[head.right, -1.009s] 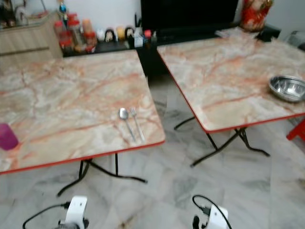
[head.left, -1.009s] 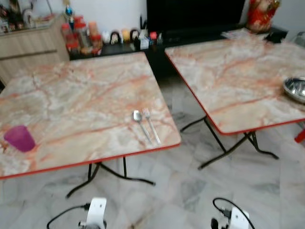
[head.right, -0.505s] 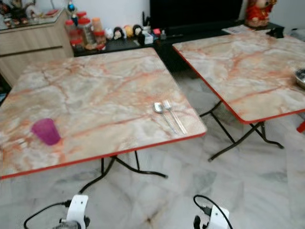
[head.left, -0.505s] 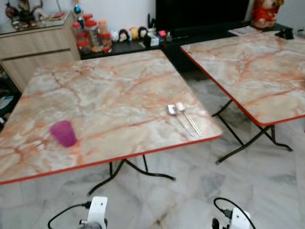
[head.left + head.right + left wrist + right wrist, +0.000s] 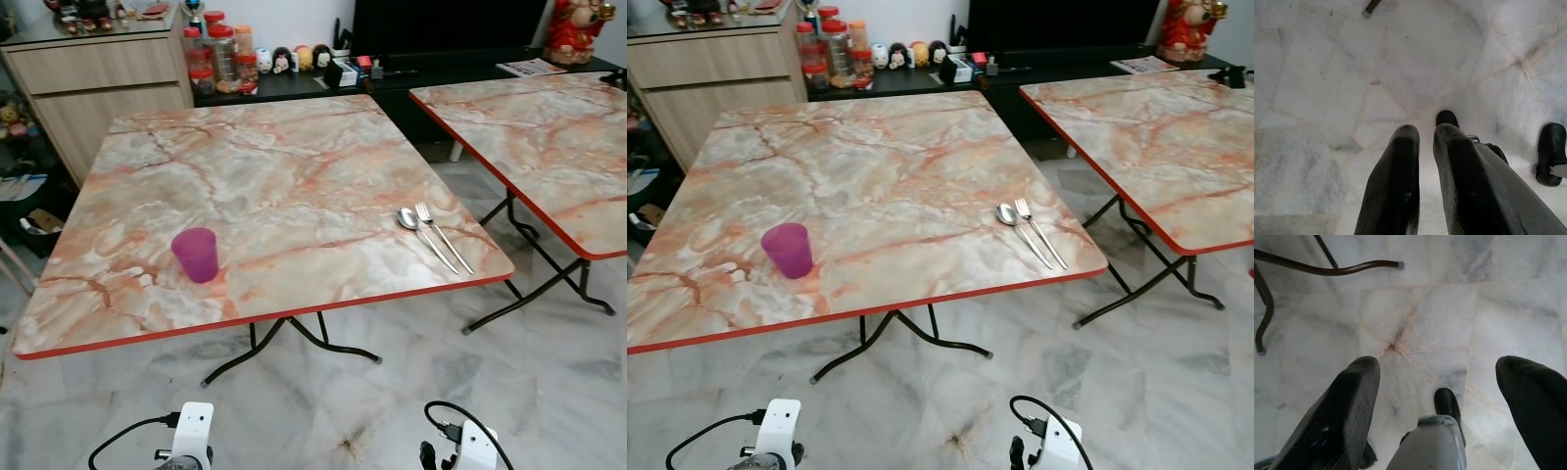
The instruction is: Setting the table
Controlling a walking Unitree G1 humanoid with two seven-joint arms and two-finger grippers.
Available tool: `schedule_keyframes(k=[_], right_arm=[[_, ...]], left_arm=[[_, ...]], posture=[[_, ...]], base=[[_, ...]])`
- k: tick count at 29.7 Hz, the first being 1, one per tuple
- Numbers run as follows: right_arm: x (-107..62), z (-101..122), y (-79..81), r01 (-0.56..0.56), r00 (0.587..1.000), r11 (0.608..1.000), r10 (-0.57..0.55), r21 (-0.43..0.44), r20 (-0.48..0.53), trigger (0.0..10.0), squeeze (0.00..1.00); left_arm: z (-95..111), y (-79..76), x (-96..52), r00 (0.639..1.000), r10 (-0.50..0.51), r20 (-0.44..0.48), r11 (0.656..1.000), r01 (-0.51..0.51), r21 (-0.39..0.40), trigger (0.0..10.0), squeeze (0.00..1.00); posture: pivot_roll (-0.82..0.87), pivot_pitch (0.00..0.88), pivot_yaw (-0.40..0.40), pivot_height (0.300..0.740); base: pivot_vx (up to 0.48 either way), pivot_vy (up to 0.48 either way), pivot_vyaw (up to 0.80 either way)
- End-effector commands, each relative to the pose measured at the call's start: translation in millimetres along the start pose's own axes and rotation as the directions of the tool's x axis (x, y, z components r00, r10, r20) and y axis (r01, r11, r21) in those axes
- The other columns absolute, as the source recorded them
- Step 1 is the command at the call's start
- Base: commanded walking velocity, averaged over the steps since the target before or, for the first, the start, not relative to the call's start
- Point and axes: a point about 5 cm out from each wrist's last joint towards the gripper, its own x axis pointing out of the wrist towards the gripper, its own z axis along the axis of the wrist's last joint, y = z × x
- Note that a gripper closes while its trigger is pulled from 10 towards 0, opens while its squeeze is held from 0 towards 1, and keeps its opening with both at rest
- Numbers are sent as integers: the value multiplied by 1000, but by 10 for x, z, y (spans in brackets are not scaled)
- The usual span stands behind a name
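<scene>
A marble-patterned folding table (image 5: 294, 166) with a red edge stands in front of me. On it a purple cup (image 5: 196, 254) stands upright near the front left. A spoon (image 5: 416, 227) and a fork (image 5: 443, 238) lie side by side near the front right corner. Both arms hang low over the floor, well short of the table. In the left wrist view my left gripper (image 5: 1425, 132) has its two black fingers close together with nothing between them. In the right wrist view my right gripper (image 5: 1439, 367) has its fingers spread wide and holds nothing.
A second table (image 5: 549, 137) of the same kind stands to the right across a narrow gap. Behind are a wooden cabinet (image 5: 108, 73) and a low black shelf (image 5: 294, 83) with jars and figurines. Black table legs (image 5: 294, 343) curve over the marble floor (image 5: 549, 392).
The camera has swung left, so the near table with the cup now sits in the middle and the right table's steel bowl has left the picture. Nothing on the tables has moved.
</scene>
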Motion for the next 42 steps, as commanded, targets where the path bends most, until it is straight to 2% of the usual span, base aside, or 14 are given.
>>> schedule_keyframes(k=[1, 6, 10, 15, 22, 23, 24, 42], right_arm=[[6, 36, -21, 6, 1000, 1000, -5, -22, 10, 10000, 0], [7, 55, -25, 7, 1000, 1000, -7, -23, 23, 10000, 0], [10, 61, -28, 6, 1000, 999, -5, -40, 20, 10000, 0], [9, 57, -27, 9, 1000, 1000, -8, -25, 18, 10000, 0], [8, 49, -29, 11, 1000, 1000, -11, -10, 15, 10000, 0], [7, 47, -32, 12, 1000, 1000, -12, -9, 14, 10000, 0], [6, 43, -34, 13, 1000, 1000, -13, -11, 13, 10000, 0], [2, 18, -33, 13, 1000, 1000, -13, -11, 3, 10000, 0]], left_arm=[[-18, -5, -1, 1000, 1, -10, 999, -1, 38, 10000, 0], [-6, -26, 0, 1000, -5, -1, 995, 6, 102, 10000, 0], [12, -42, 2, 1000, -5, 13, 997, 4, 76, 10000, 0], [34, -53, 4, 1000, -6, 24, 999, 5, 46, 10000, 0], [-3, -64, 3, 1000, -12, -5, 999, 13, 34, 10000, 0], [-3, -65, 3, 1000, -11, -5, 1000, 11, 27, 10000, 522], [4, -62, 3, 1000, -5, 2, 1000, 5, 20, 10000, 1000], [55, -71, 9, 1000, -9, 17, 999, 9, 35, 10000, 1000]], posture=[[-22, 0, 8, 740], [-23, 0, 7, 740], [-18, 0, -5, 740], [-14, 0, -6, 740], [-20, 0, -4, 740], [-19, 0, -4, 740], [-18, 0, -6, 740], [-20, 0, 0, 740]], base=[[0, 0, 0], [0, 0, 110], [0, 0, 778], [0, 0, 0], [0, 0, 0], [0, 0, 0], [0, 0, 0], [0, 0, 0]])
